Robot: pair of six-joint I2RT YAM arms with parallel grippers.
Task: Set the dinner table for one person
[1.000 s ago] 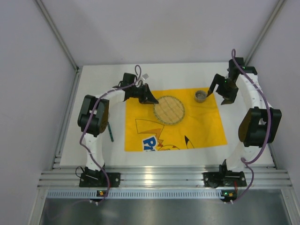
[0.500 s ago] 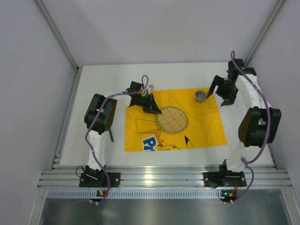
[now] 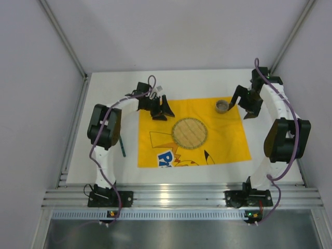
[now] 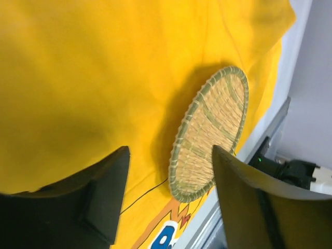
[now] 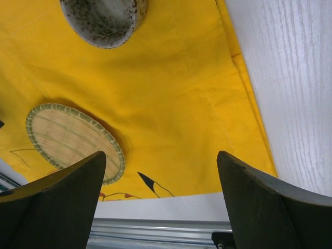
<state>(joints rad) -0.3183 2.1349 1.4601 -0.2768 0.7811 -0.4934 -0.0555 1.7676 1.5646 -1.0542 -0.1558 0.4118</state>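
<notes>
So the large flat matte white rectangular dinner table [image 3: 104,104] is lying under everything here, with a yellow cartoon-printed cloth [image 3: 223,140] covering its middle and bare white showing all round it.

The left gripper [image 3: 162,110] is hanging over the far left part of that cloth. Its jaws are standing wide apart and holding nothing. From its wrist camera [image 4: 170,150] the fingers are framing the cloth [image 4: 78,67] and a round woven straw mat with a green rim [image 4: 210,135]. The mat is lying flat on the cloth out past the fingertips, not between them. The table itself is hiding under the fabric beneath these jaws.

The right gripper [image 3: 241,106] is hovering by the cloth's far right edge, jaws also spread wide and empty. A small speckled grey ceramic cup [image 3: 222,106] is sitting on the cloth just to its left, apart from the fingers. In the right wrist view [image 5: 161,155] the cloth [image 5: 181,93] is filling the gap between the fingers. The cup [image 5: 104,21] is up top, the mat [image 5: 72,140] is off to the left, and bare tabletop [image 5: 290,78] is running along the right side, just past the cloth's hem.

A thin dark green stick [image 3: 123,147] is lying on the bare table left of the cloth, near the left arm. Can't tell what it is.
</notes>
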